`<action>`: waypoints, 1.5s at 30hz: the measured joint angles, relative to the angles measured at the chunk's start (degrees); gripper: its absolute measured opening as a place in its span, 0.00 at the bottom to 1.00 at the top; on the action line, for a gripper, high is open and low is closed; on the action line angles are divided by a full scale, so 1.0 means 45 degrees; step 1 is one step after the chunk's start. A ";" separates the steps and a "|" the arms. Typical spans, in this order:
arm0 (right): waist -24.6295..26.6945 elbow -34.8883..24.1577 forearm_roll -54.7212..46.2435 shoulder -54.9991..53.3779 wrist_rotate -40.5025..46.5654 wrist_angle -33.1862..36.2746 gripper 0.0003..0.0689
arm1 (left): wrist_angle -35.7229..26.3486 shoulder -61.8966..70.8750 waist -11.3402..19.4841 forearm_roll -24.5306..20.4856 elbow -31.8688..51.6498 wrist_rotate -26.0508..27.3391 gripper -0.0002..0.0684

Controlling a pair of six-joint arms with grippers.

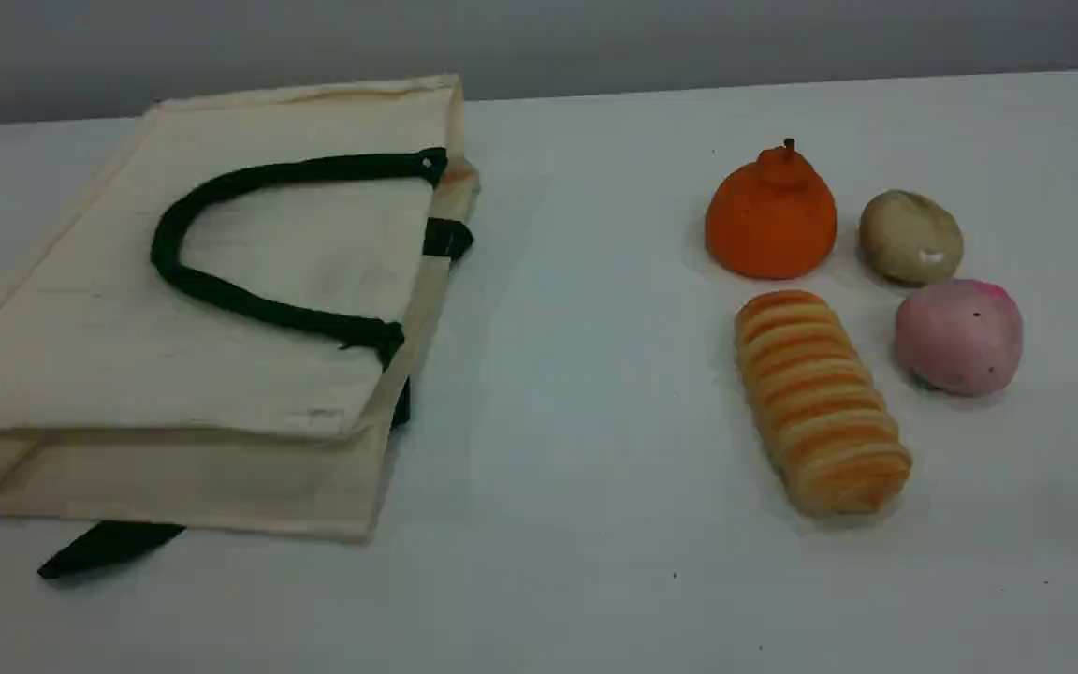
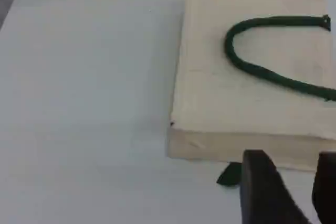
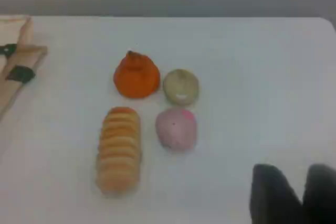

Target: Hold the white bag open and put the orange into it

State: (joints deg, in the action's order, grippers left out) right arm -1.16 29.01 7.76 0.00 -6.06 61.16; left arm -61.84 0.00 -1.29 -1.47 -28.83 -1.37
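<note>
White table against a grey wall. White bag lies flat; orange apart. Both grippers, left and right, hover slightly parted, grasping nothing.

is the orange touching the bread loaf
Apart. The scene view shows a strip of bare table between the orange and the bread loaf in front of it.

Soft even overhead light, faint shadows, wrist views blurry
</note>
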 joint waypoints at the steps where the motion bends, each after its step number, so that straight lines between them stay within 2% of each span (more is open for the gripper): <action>1: 0.0000 0.0000 0.0000 0.0000 0.0000 0.0000 0.23 | 0.0000 0.0000 0.0000 0.0000 0.0000 0.0000 0.35; 45: 0.0000 0.0000 0.0126 0.0000 0.0000 0.0000 0.24 | 0.0000 0.0000 0.0000 0.0000 0.0000 0.0000 0.35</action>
State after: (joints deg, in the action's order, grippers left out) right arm -1.16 29.01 8.33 0.00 -6.06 61.16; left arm -61.84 0.00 -1.29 -1.47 -28.83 -1.37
